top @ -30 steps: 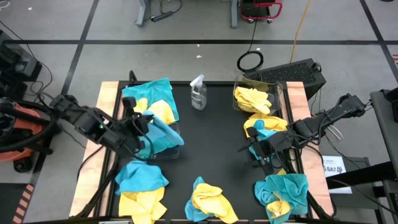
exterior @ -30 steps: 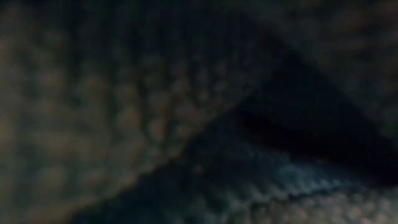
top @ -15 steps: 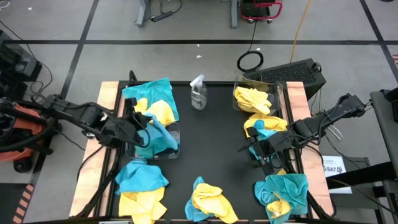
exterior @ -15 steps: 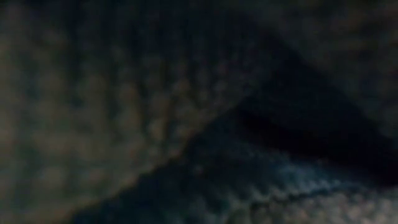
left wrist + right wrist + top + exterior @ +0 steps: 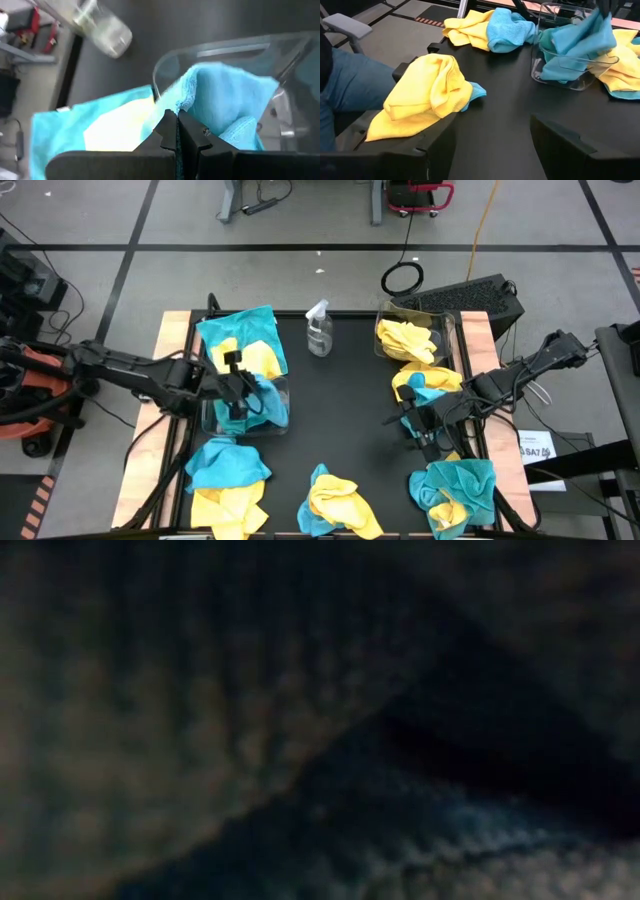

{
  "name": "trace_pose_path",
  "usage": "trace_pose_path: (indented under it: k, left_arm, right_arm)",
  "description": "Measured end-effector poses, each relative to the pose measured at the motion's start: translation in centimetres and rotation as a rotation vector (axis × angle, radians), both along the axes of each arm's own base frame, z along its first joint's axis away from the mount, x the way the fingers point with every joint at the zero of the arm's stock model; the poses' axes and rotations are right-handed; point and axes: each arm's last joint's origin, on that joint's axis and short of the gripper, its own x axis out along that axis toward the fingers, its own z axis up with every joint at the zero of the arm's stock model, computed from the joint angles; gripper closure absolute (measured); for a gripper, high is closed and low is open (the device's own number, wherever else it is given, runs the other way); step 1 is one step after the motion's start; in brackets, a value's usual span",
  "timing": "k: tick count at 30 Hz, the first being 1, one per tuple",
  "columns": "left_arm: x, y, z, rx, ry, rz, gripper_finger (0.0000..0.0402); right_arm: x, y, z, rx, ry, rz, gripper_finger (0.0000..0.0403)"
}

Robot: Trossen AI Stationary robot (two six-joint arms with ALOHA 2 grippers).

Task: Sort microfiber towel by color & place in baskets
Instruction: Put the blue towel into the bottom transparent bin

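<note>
Left gripper point(image 5: 243, 387) is pinching a teal towel point(image 5: 262, 402), rumpled and draping over the rim of the clear basket point(image 5: 281, 420) at nine o'clock. Right gripper point(image 5: 408, 423) is hovering partly open, empty, at three o'clock.

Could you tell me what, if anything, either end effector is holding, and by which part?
The left end effector pinches a teal towel by its edge, over the clear basket. The right end effector is open, holding nothing.
</note>
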Motion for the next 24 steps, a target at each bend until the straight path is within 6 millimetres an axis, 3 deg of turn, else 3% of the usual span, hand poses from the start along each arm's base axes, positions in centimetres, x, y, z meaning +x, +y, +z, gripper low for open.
trace_pose_path:
  k: [12,24]
  left_arm:
    - [0.2,1.0,-5.9,-0.186,-0.014,0.006,0.0400]
    - [0.6,1.3,-10.3,-0.260,0.139,0.037,0.0399]
  right_arm:
    - [-0.1,0.3,0.1,0.014,-0.009,0.008,0.0163]
    - [0.0,0.3,0.3,0.007,-0.030,0.015,0.0163]
